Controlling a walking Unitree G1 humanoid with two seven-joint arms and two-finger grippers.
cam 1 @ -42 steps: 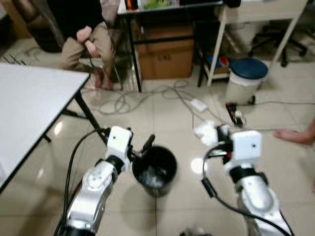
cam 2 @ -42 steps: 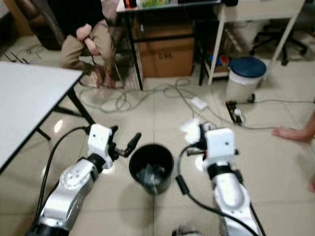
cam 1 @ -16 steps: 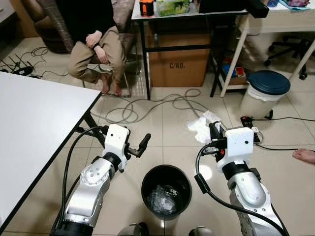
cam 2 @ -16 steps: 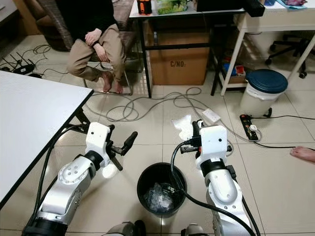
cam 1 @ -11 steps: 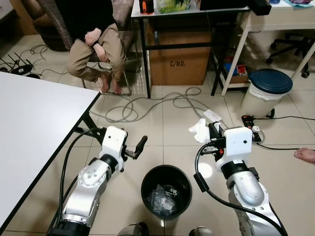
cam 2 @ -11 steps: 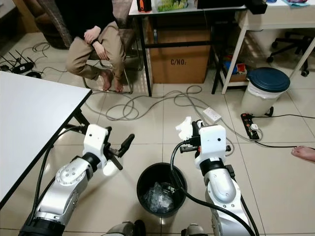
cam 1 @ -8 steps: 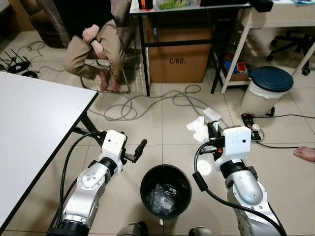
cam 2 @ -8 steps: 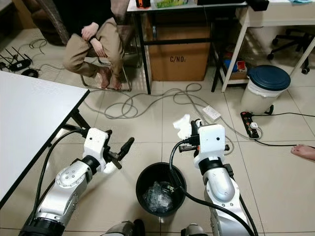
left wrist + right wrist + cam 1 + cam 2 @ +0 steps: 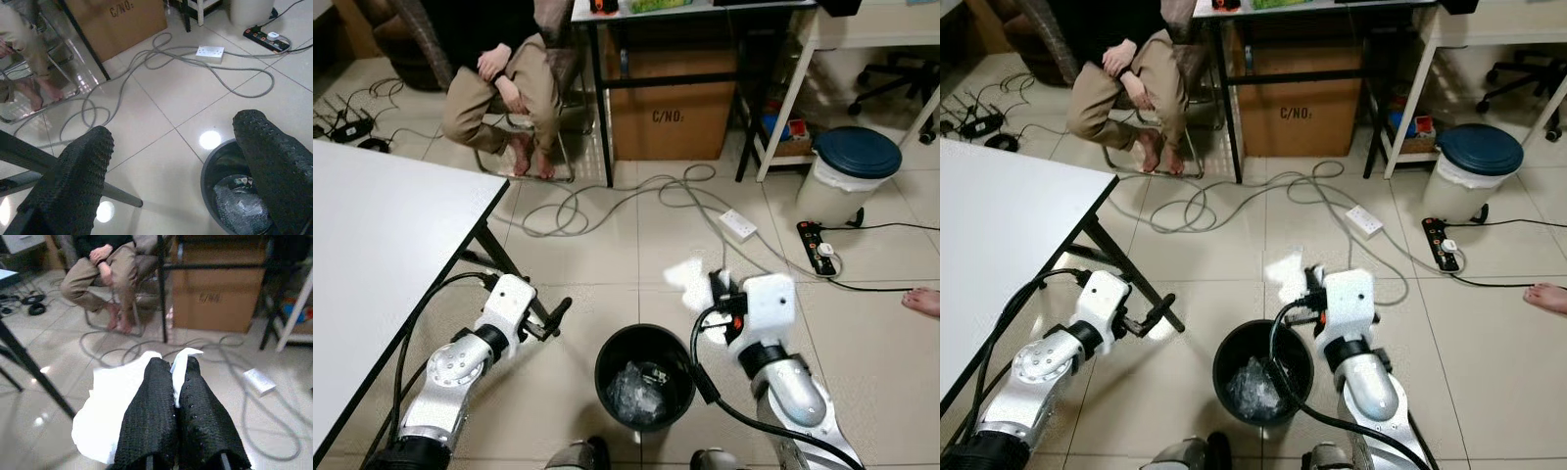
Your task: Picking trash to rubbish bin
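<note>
A black rubbish bin (image 9: 651, 345) stands on the tiled floor just in front of me, with crumpled clear plastic trash (image 9: 634, 388) lying inside it. My right gripper (image 9: 715, 287) hovers just beyond the bin's far right rim, shut on a crumpled white tissue (image 9: 687, 277). In the right wrist view the two black fingers (image 9: 152, 421) pinch the tissue (image 9: 112, 406) between them. My left gripper (image 9: 551, 319) sits to the left of the bin, open and holding nothing. The left wrist view shows its spread fingers (image 9: 73, 186) with the bin (image 9: 208, 169) beyond them.
A white table (image 9: 382, 264) fills the left side, its black leg (image 9: 504, 259) close to my left arm. A person (image 9: 499, 88) sits at the back left. Grey cables (image 9: 607, 201), a power strip (image 9: 737, 224), a cardboard box (image 9: 675, 113) and a blue-lidded bin (image 9: 847, 176) lie beyond. A bare foot (image 9: 920, 299) shows at the right.
My right gripper has come down and nearer with the tissue, closer to the bin's rim. My left arm has dropped and swung left, away from the bin.
</note>
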